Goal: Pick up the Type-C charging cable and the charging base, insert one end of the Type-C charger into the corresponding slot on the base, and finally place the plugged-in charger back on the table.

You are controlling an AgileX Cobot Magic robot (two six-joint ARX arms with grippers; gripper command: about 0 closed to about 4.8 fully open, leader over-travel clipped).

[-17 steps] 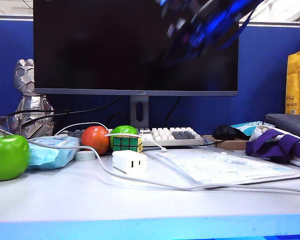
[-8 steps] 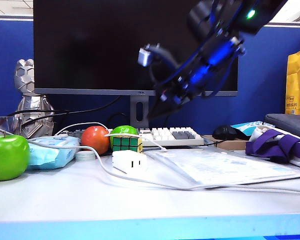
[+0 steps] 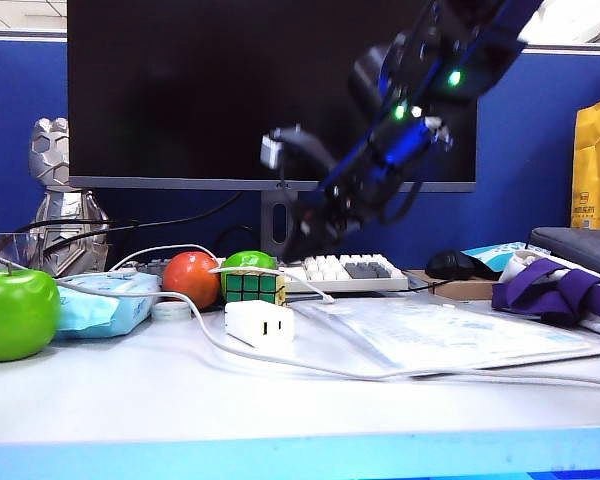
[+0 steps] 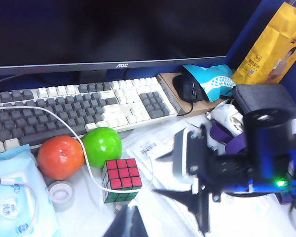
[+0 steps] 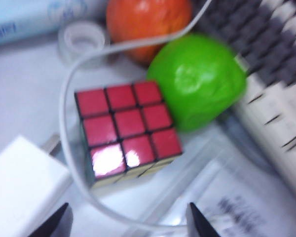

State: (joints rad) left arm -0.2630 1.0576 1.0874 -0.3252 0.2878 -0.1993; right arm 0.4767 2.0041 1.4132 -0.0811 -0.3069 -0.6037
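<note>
Right tool (image 3: 302, 238), jaws apart, hangs mid-frame above the base (image 3: 259, 323) on the counter (image 3: 180, 400). The limp cable (image 3: 310, 368) probably needs pinching near its plug. Left tool is closed, barely visible.

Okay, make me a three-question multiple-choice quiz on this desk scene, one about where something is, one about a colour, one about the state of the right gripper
1. Where does the charging base lie?
A. on the keyboard
B. on the table in front of the Rubik's cube
C. in the right gripper

2. What colour is the cube's top face?
A. red
B. blue
C. white

3. How do the jaws of the right gripper stand?
A. shut on the Type-C charging cable
B. shut on nothing
C. apart, holding nothing

Answers: 1 B, the exterior view shows the base on the table just in front of the cube. 2 A, both wrist views show nine red squares. 3 C, the right wrist view shows two separated tips over the cable.
</note>
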